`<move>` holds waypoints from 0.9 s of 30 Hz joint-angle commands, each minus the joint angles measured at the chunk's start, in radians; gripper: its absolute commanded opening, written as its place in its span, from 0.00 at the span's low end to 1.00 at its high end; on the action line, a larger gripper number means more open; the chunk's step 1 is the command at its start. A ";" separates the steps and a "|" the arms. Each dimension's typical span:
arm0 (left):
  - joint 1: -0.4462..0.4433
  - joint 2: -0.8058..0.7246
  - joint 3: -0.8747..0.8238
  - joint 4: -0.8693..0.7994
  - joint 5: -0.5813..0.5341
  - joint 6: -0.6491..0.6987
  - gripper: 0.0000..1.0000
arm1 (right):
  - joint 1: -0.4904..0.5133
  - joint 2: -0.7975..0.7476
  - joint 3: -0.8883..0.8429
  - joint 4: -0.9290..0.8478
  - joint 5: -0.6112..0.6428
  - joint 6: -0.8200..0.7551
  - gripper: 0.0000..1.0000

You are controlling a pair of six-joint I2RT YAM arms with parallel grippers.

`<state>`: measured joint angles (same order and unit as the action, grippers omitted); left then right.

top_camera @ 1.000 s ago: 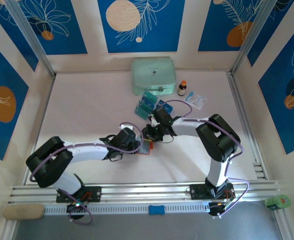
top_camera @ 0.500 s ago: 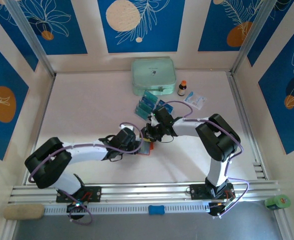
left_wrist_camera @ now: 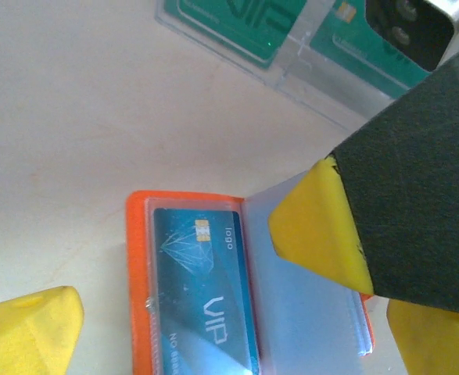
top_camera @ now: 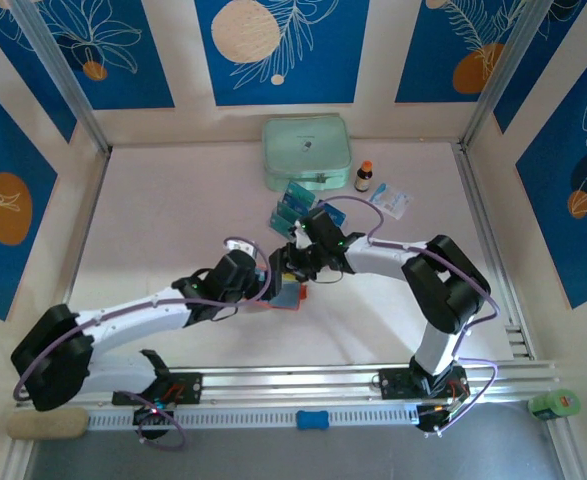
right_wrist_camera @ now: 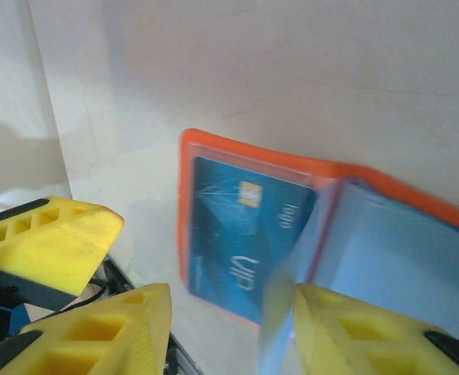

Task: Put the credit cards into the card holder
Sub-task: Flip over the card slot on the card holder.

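Left wrist view: left claw [left_wrist_camera: 229, 336] spread above open card holder [left_wrist_camera: 139, 258] on surface [left_wrist_camera: 73, 117]. One credit card [left_wrist_camera: 202, 289] sits in left pocket, long axis parallel to spine. Right claw [right_wrist_camera: 231, 320] spread, one finger against clear leaf. Beyond holder, nearer right arm: loose credit cards [top_camera: 295, 198] in clear rack [left_wrist_camera: 315, 78]. Farthest: mint case [top_camera: 306, 152].

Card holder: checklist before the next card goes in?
1. Card holder lying open on the table: ok.
2. One credit card seated in a sleeve: ok.
3. Left gripper open, a finger either side of the holder: ok.
4. Right gripper carrying a card: not ok, open, no card between its fingers.
5. Clear rack stocked with more cards: ok.
6. Free sleeve on the facing page: cannot tell, the right gripper's finger covers part of it.
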<state>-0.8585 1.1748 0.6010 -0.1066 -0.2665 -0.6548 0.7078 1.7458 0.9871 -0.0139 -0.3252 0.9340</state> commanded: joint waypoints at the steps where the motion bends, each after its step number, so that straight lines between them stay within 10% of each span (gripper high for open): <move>1: 0.011 -0.069 -0.017 -0.039 -0.068 -0.026 1.00 | 0.031 0.001 0.050 -0.059 0.011 0.005 0.49; 27: 0.039 -0.094 -0.119 -0.060 -0.100 -0.020 1.00 | 0.053 0.155 0.173 -0.030 0.002 0.037 0.50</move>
<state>-0.8284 1.0565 0.4950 -0.1947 -0.3534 -0.6823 0.7654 1.9339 1.1500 -0.0338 -0.3115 0.9600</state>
